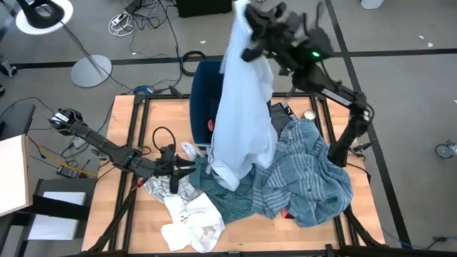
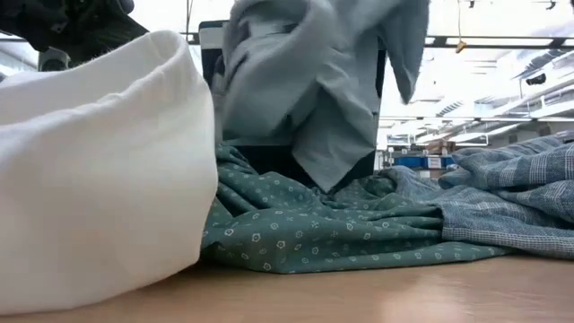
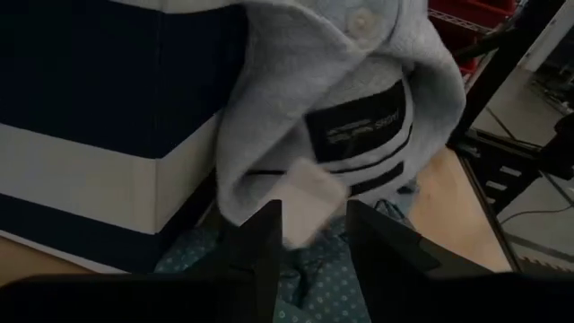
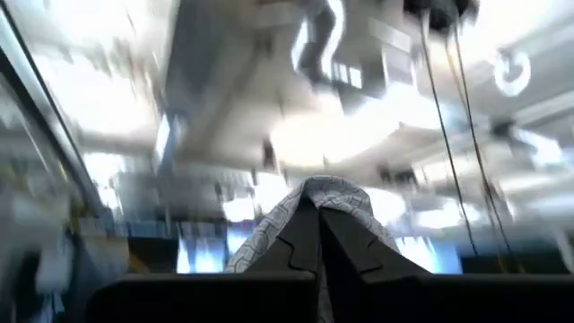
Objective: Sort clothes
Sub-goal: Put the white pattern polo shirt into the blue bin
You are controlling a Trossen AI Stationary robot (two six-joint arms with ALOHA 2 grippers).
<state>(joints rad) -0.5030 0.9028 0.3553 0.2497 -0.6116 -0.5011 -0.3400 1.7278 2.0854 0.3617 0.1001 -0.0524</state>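
Note:
My right gripper point(image 1: 248, 34) is raised high over the table's far side, shut on the light blue shirt point(image 1: 243, 107). The shirt hangs in a long drape, and its lower end point(image 1: 227, 175) rests on the clothes pile. My left gripper point(image 3: 314, 242) is open and low at the pile's left, level with the shirt's collar and label point(image 3: 359, 135). A pale fold point(image 3: 309, 202) hangs just ahead of its fingertips; I cannot tell whether they touch it. The green printed shirt point(image 2: 314, 224), the teal striped cloth point(image 1: 307, 171), white pieces point(image 1: 189, 218) and a small red piece point(image 1: 285, 213) lie on the table. My right gripper pinches a bunched fold of the light blue shirt point(image 4: 314, 202) between its two shut fingers, at the shirt's upper end. The fingers point upward toward the ceiling. The shirt hangs below the gripper, slack, with its lower end on the pile.
The dark blue bin point(image 1: 203, 86) stands at the table's far side, behind the hanging shirt. A dark blue wall with a white band point(image 3: 108, 135) is close beside my left gripper. A white cloth point(image 2: 99, 170) fills the low view's left. Black cloth point(image 1: 282, 114) lies by the bin.

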